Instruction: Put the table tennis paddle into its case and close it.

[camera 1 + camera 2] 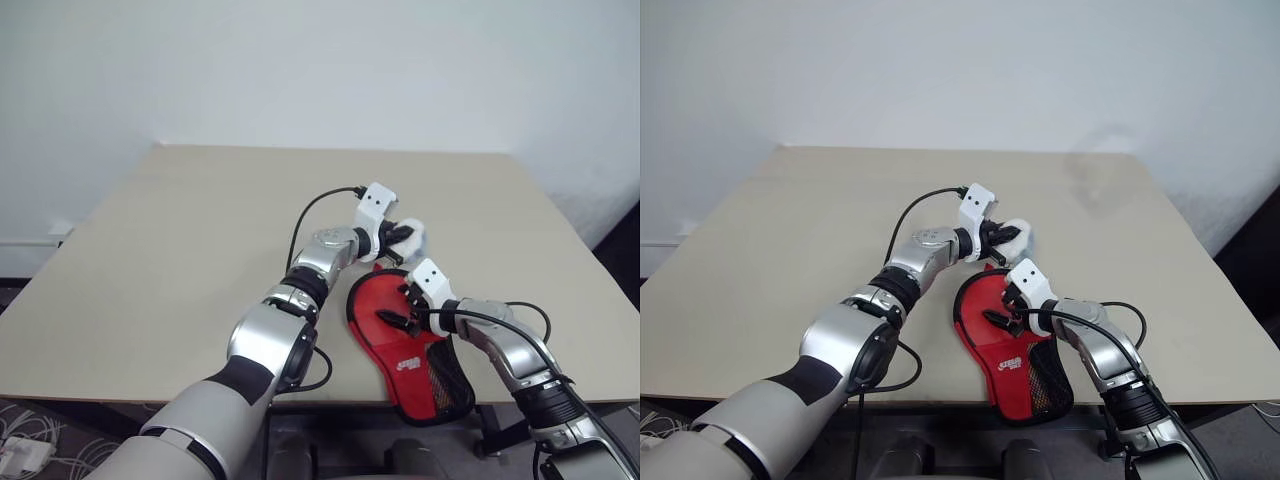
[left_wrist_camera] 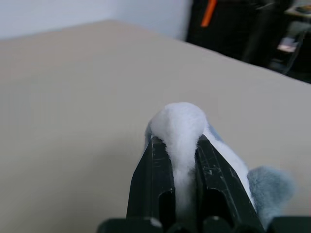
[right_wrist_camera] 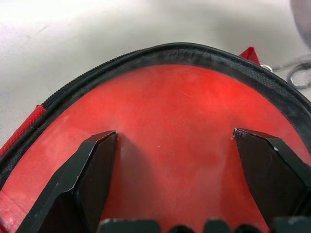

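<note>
Left eye view: red case [image 1: 405, 345] flat near the desk [image 1: 180, 240] near edge, right of centre, black mesh end nearest. Right pincer [image 1: 400, 308] spread wide, fingertips [image 3: 99, 150] over the red face. Left pincer [image 1: 398, 236] just beyond the case's far end, clamped on a whitish-grey lump [image 2: 181, 127]. Paddle itself cannot be told apart.
</note>
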Tool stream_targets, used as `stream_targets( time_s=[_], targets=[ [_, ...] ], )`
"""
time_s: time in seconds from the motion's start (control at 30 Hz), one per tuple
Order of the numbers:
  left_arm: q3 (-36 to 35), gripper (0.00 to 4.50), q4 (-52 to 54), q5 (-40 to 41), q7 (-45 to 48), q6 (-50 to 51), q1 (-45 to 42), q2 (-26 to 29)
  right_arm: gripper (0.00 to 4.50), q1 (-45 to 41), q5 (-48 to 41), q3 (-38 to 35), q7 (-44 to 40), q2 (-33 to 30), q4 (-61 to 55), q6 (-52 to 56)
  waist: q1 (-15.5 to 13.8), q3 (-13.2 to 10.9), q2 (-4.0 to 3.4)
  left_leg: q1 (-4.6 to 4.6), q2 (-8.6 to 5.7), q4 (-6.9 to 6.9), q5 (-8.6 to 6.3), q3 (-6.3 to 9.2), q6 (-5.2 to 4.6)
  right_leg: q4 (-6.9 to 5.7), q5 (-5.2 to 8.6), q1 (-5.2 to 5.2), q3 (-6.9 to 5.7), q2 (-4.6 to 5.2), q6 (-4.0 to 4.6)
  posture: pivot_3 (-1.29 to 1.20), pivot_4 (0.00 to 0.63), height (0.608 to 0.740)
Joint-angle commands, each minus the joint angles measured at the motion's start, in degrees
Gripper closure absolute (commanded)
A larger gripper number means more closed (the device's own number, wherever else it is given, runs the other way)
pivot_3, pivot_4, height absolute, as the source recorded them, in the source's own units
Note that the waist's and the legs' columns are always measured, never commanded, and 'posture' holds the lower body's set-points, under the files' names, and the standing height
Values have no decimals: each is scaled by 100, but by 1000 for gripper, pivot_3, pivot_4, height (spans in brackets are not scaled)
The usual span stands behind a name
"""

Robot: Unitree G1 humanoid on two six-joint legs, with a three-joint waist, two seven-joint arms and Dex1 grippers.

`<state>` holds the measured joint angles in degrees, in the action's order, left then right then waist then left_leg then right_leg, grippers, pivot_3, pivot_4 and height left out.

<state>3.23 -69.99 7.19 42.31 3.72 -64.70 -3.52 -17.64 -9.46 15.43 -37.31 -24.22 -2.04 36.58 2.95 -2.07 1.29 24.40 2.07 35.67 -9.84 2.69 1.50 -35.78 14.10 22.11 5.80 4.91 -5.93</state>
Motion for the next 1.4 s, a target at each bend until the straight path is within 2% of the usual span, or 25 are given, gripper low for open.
stream_targets(
  time_s=[0.03,0.33,0.53,0.67,0.77,0.97,1.13,1.33,1.4],
  targets=[
    [87,3519,740,48,986,179,26,103,359,313,355,346,101,-64,572,203,0,9,-10,0,0,0,0,0,0,0,0,-1,0,0,0,0,0,740],
    [150,339,1447,-9,1358,698,492,460,359,392,174,288,-335,-302,226,-85,-1,19,-22,0,0,0,0,1,-1,0,0,-3,0,0,0,0,0,740],
    [161,339,2264,260,1875,1442,832,738,359,577,-427,-180,-945,-587,-419,-51,-13,18,-21,14,-1,1,0,4,-1,2,1,-2,-1,0,0,0,0,740],
    [123,339,2993,472,2208,2112,1093,1109,359,611,-869,-791,-1122,-754,-608,-9,-6,15,-23,14,0,2,0,4,-1,-1,1,0,-1,0,0,0,0,740],
    [174,339,3716,727,2529,2715,1381,1413,359,334,-1148,-1380,-868,-596,-332,35,7,-1,-41,15,0,1,0,3,-1,-3,1,4,0,0,1,0,0,740],
    [514,339,5521,1113,2743,3718,2397,1932,359,-463,-1064,-1962,-348,-434,697,-312,-2,-24,-65,17,0,-3,14,1,-24,-5,0,7,2,0,1,0,0,740],
    [679,339,6273,1290,2272,4167,2932,1773,359,-1200,-893,-2055,-28,-192,1682,-689,0,-25,-66,18,0,2,15,1,-26,-4,-1,4,2,0,2,0,0,740],
    [1105,339,6198,867,1280,3891,3101,1279,359,-2325,-654,-1990,333,352,3286,-1247,10,-25,-75,16,0,3,17,2,-28,-7,-10,4,2,-1,-10,0,0,740],
    [1280,294,6201,807,1177,3910,3115,1227,4,-2626,-550,-1971,387,493,3911,-1480,7,-26,-77,16,0,1,17,2,-28,-6,-11,4,2,-2,-11,0,0,740]
  ],
)
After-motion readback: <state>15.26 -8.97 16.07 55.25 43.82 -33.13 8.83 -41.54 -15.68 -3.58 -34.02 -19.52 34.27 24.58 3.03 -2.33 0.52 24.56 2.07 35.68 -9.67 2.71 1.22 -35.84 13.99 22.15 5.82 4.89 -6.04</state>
